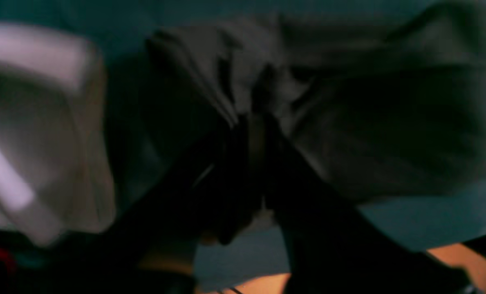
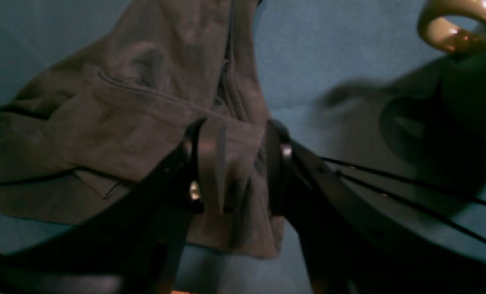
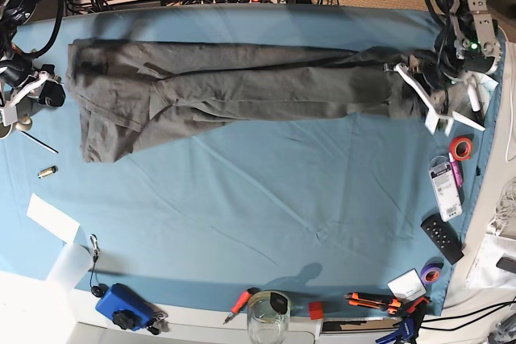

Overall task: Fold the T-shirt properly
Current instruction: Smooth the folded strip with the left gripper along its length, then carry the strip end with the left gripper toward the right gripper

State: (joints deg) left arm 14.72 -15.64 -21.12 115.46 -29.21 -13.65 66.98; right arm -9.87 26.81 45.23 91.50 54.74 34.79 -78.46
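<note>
Teal cloth covers the counter (image 3: 266,215), tools and tape lining its near and side edges. Along the far half, the T-shirt (image 3: 234,86) lies stretched into a long, wrinkled band between both arms. Left gripper (image 1: 247,122): jaws nearly together, pinching a bunched fold of fabric. Right gripper (image 2: 234,163): jaws partly apart, holding nothing. Judged light, limp and non-fragile, the cloth sags and creases wherever unsupported; hems, seams or corners look like the surest holds.
</note>
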